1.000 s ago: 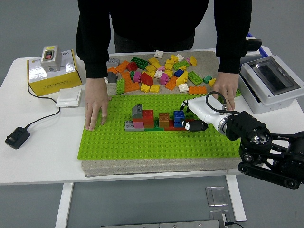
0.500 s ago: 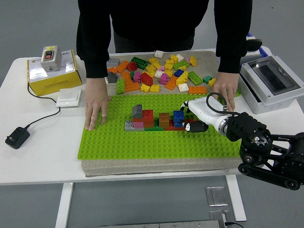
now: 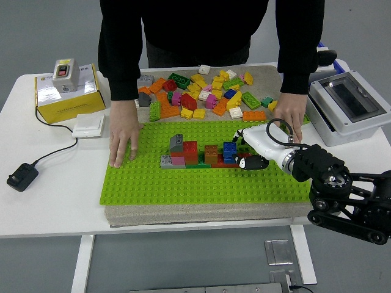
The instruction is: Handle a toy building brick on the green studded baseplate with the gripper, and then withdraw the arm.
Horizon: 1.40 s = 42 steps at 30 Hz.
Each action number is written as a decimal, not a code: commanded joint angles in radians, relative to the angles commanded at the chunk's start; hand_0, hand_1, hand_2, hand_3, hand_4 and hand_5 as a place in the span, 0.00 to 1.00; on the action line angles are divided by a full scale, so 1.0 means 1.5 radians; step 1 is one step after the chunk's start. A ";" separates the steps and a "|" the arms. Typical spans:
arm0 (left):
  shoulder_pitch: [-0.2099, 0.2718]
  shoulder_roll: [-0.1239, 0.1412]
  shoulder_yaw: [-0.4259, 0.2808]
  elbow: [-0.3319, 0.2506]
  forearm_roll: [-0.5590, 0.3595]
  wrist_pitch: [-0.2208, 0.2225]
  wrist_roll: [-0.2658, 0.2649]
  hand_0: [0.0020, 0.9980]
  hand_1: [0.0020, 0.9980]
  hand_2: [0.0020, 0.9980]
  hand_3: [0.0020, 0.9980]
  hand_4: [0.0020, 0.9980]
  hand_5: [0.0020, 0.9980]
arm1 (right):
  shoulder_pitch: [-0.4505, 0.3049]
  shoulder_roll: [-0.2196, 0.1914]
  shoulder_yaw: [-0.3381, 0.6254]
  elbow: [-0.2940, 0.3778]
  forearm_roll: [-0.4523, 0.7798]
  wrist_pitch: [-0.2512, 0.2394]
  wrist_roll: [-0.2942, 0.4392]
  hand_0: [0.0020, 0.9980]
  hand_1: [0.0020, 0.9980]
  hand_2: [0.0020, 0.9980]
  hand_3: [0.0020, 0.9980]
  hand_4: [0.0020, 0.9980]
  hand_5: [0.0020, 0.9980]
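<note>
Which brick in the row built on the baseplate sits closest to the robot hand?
The blue brick at the row's right end, right beside the robot hand. The brown brick, red brick and grey bricks stand farther left on the green baseplate.

right hand [image 3: 247, 152] | not moved since earlier | fingertips beside blue brick [image 3: 230, 148]

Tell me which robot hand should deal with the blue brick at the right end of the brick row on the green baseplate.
The right hand. Its white fingers already sit at the blue brick on the green baseplate, beside the row's right end. The left arm is not in view. Whether the fingers actually grip the brick cannot be told.
</note>
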 joint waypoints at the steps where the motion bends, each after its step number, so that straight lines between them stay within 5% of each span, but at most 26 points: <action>1: 0.000 0.000 0.000 0.000 0.000 0.000 0.000 0.67 0.64 0.57 0.64 0.08 0.69 | 0.000 0.000 0.000 0.000 0.000 0.000 0.000 0.02 0.14 0.66 0.74 0.59 0.50; 42: -0.001 0.000 -0.004 0.000 0.005 0.001 0.000 0.67 0.64 0.57 0.64 0.08 0.68 | -0.004 -0.006 0.012 0.020 -0.009 -0.008 0.001 0.02 0.13 0.66 0.74 0.59 0.49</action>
